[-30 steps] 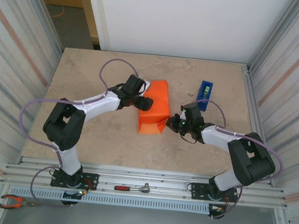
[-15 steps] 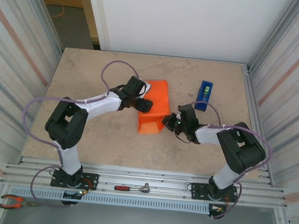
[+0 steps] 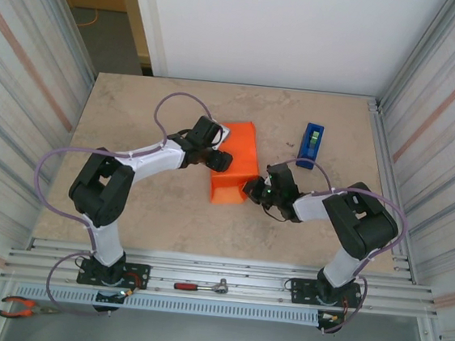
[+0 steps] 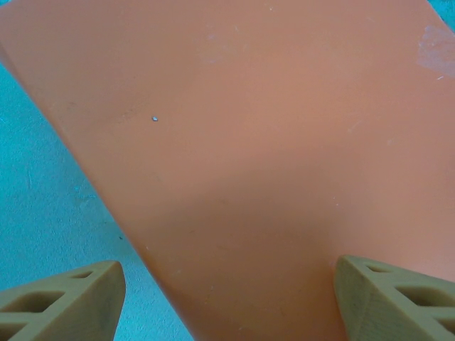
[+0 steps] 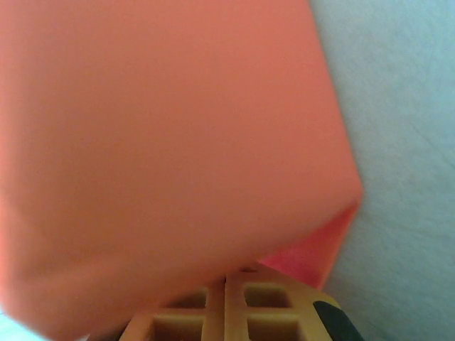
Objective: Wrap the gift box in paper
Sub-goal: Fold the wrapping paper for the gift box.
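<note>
Right end effector (image 3: pixel 251 188) advanced, fingers together, to paper (image 3: pixel 239 149) running near-far; left end effector (image 3: pixel 222 158) spread.

Plain matte orange paper (image 4: pixel 234 142) spreads ahead of the left claw's (image 4: pixel 227 302) tan, lattice-holed fingers (image 4: pixel 67 302), while a blue tape dispenser (image 3: pixel 311 145) lies beyond the right claw (image 3: pixel 251 188) on the mottled beige table (image 3: pixel 150 211).

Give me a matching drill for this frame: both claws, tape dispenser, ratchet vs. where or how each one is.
Things:
1. left claw
2. right claw
3. tape dispenser
4. ratchet

States:
A. lying on the front rail
B. open, above the paper
C. shut, at the paper's near right corner
D. blue, on the table right of the paper

Pairs: 1-B, 2-C, 3-D, 4-A
</note>
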Controlling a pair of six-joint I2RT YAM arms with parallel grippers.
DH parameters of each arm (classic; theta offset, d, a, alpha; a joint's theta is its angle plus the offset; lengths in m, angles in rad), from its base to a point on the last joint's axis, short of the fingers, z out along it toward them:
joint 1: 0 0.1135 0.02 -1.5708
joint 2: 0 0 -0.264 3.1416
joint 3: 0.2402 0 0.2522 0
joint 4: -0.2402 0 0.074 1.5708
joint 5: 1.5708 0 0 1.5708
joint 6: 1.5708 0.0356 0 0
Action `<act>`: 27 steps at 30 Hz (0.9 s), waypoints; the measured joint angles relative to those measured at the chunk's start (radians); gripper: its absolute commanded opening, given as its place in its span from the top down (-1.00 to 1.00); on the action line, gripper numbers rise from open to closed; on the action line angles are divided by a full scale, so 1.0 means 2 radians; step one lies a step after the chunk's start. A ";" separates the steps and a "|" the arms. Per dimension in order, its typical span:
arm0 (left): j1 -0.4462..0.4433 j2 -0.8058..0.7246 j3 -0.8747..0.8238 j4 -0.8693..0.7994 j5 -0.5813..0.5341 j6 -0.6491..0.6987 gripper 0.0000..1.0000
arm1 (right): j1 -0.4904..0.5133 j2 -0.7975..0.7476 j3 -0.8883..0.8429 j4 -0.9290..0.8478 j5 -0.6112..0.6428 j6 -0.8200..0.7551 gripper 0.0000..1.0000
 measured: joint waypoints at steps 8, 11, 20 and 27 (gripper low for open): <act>-0.003 0.000 0.000 0.000 0.001 0.000 -0.55 | 0.006 -0.008 -0.025 0.014 0.007 0.009 1.00; -0.004 0.000 0.000 0.000 0.003 0.000 -0.55 | 0.006 -0.014 -0.031 0.013 0.007 0.009 1.00; -0.006 -0.014 0.000 0.000 0.008 -0.004 -0.58 | -0.018 -0.072 -0.041 -0.032 0.006 0.001 1.00; -0.001 -0.092 -0.034 0.019 0.010 -0.046 -0.62 | -0.030 -0.087 -0.029 -0.065 0.004 -0.019 1.00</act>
